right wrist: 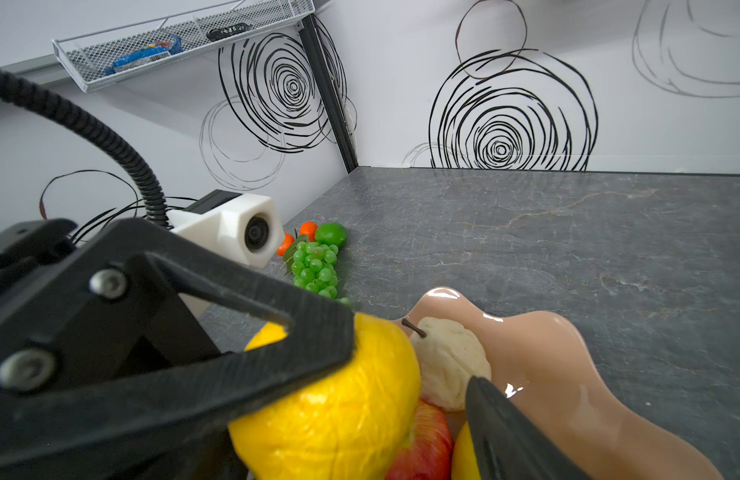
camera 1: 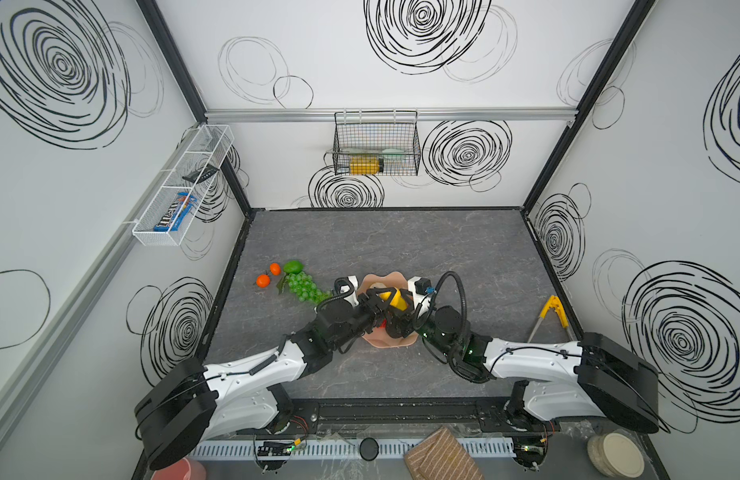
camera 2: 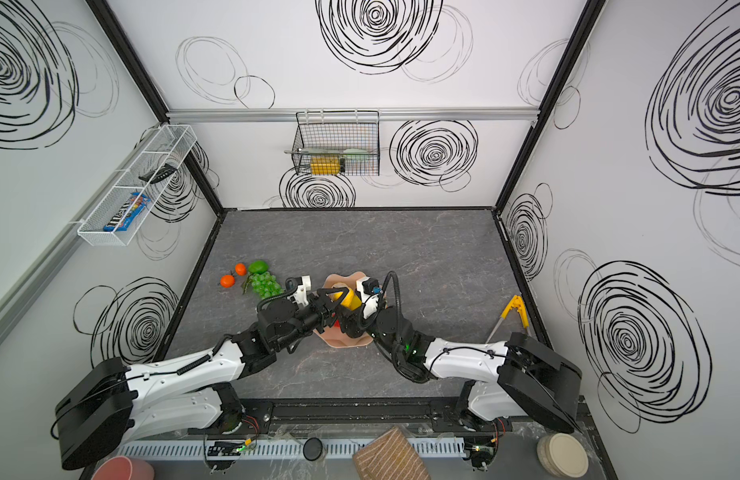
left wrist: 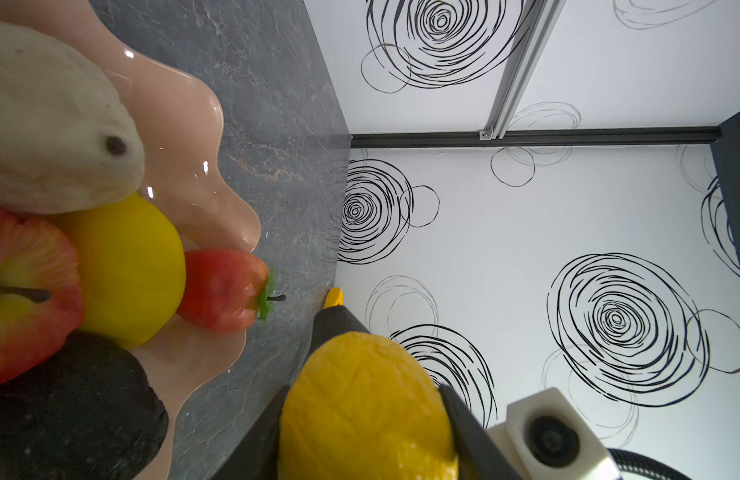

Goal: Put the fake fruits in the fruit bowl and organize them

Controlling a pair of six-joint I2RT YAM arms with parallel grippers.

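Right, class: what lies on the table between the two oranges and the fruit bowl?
The green grape bunch lies there; both top views show it.

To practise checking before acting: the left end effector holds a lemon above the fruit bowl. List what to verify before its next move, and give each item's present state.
1. Left end effector grips the lemon: ok, it sits between the fingers.
2. Lemon above the fruit bowl: ok.
3. Bare spot in the bowl beside the beige fruit: ok.
4. Right end effector clear of the lemon: cannot tell; one finger stands apart, the other is hidden.
5. All fruits in the bowl: not ok; grapes, lime and oranges lie on the table.
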